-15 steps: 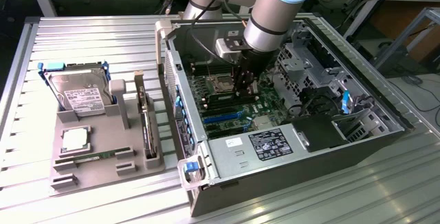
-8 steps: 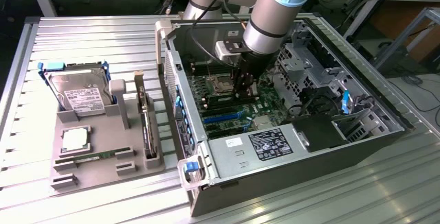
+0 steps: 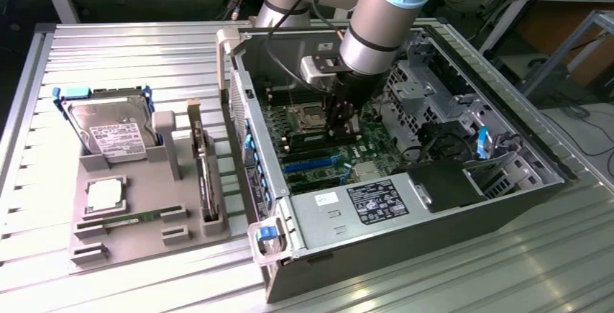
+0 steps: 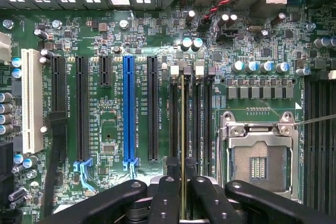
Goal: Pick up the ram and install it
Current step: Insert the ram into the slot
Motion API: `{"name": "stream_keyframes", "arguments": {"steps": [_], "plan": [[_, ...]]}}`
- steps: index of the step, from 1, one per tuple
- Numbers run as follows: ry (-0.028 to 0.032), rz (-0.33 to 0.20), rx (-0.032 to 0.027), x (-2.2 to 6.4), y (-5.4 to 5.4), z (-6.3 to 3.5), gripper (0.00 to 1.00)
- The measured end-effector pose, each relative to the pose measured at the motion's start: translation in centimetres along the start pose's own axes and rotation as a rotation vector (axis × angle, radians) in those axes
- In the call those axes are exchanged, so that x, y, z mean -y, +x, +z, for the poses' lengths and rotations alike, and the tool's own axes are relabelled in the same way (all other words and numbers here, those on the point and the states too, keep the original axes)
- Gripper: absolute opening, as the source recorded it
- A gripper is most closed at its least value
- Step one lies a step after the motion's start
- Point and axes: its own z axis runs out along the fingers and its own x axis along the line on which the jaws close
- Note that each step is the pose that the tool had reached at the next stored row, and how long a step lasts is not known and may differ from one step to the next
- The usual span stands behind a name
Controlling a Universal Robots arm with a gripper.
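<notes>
- The arm (image 3: 389, 3) slants steeply downward from the top of the exterior view.
- Its wrist (image 3: 360, 54) points almost straight down.
- The gripper (image 3: 341, 120) hangs upright beneath the wrist, with its dark fingers (image 4: 167, 195) aimed downward.
- In the wrist view, the fingers are pinched close together on the ram (image 4: 182, 124), which is gripped edge-on between them.

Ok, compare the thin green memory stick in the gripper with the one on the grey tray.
The held memory stick is clamped on edge in the black gripper, lined up with the motherboard's memory slots inside the computer case. The spare memory stick rests untouched in the grey tray, outside the case on the exterior view's left. Both are long and narrow.
</notes>
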Motion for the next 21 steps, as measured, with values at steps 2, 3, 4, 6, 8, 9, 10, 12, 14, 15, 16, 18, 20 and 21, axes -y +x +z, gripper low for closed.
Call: {"name": "stream_keyframes", "arguments": {"steps": [2, 3, 4, 6, 8, 9, 10, 12, 14, 15, 16, 18, 20, 21], "plan": [[0.0, 0.0, 0.0, 0.0, 0.0, -0.01, 0.14], [0.0, 0.0, 0.0, 0.0, 0.0, -0.01, 0.14], [0.0, 0.0, 0.0, 0.0, 0.04, 0.04, 0.14], [-0.0001, 0.0, -0.0002, 0.0, 0.12, 0.04, 0.14], [0.0, 0.0, 0.0, 0.01, 0.22, 0.1, 0.14], [0.0, 0.0, -0.0003, 0.01, 0.24, 0.14, 0.14], [0.0, 0.0, -0.0003, 0.01, 0.25, 0.15, 0.14], [-0.0001, 0.0, -0.0007, 0.01, 0.28, 0.26, 0.14], [-0.0001, 0.0, -0.0007, 0.02, 0.34, 0.28, 0.14], [0.0, 0.0, -0.0002, 0.02, 0.34, 0.24, 0.14], [0.0, 0.001, -0.0001, 0.01, 0.34, 0.19, 0.14], [0.0, 0.003, 0.0, 0.01, 0.33, 0.13, 0.14], [0.0, 0.003, -0.0002, 0.01, 0.34, 0.12, 0.14], [0.0, 0.003, -0.0002, 0.01, 0.34, 0.12, 0.14]]}}
